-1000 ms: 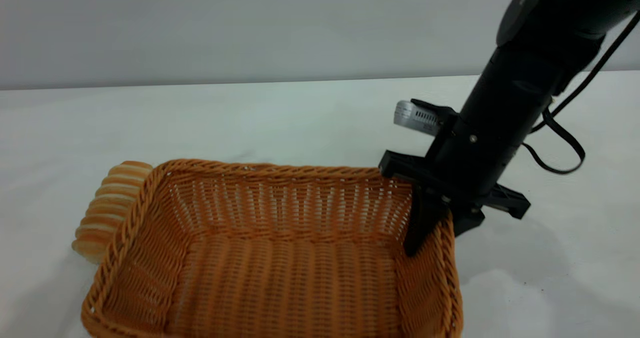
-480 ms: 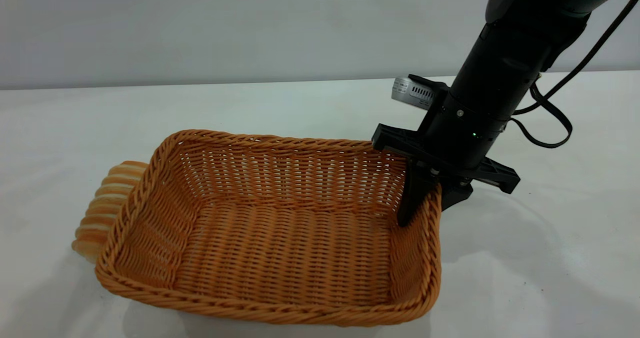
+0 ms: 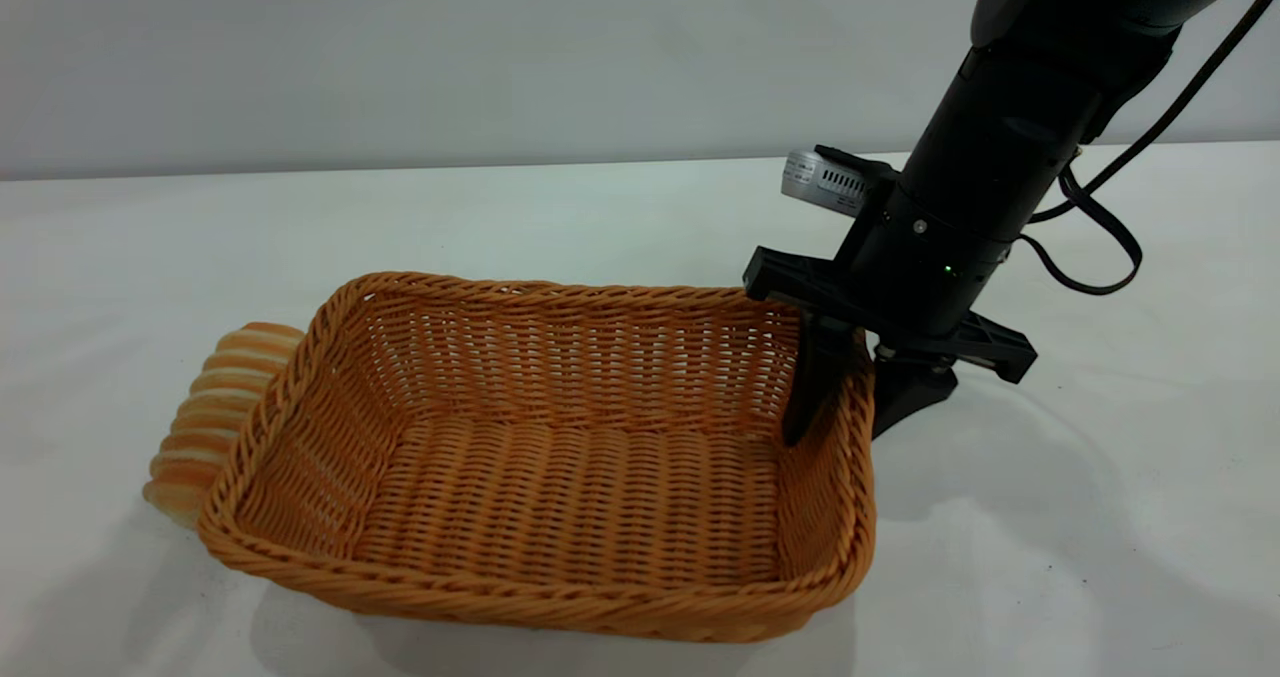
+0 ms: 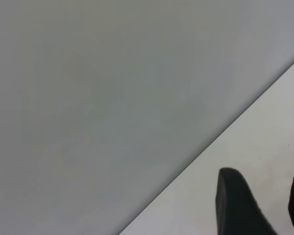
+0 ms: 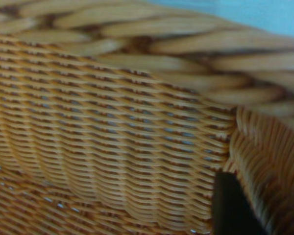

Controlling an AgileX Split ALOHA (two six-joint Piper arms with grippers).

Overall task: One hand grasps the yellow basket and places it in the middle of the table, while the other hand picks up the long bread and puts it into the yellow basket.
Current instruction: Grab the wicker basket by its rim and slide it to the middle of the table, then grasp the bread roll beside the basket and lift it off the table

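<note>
The yellow basket point(image 3: 560, 457) sits on the white table point(image 3: 600, 217), tilted only slightly if at all. My right gripper point(image 3: 845, 427) straddles its right wall, one finger inside and one outside, opening around the wall just under the braided rim. In the right wrist view the weave of the yellow basket point(image 5: 112, 137) fills the frame, with the inner finger's black tip point(image 5: 230, 205) against it. The long bread point(image 3: 215, 407) lies against the outside of the basket's left wall, partly hidden by it. My left gripper point(image 4: 267, 196) is open over bare table, out of the exterior view.
The black right arm point(image 3: 1010, 127) and its looping cable point(image 3: 1110, 247) slant up to the top right. A grey wall point(image 3: 500, 57) stands behind the table's far edge. White table shows behind the basket and to its right.
The right gripper carried the basket back and up, then lowered it; the basket has levelled out and settled towards the table. The bread has stayed put.
</note>
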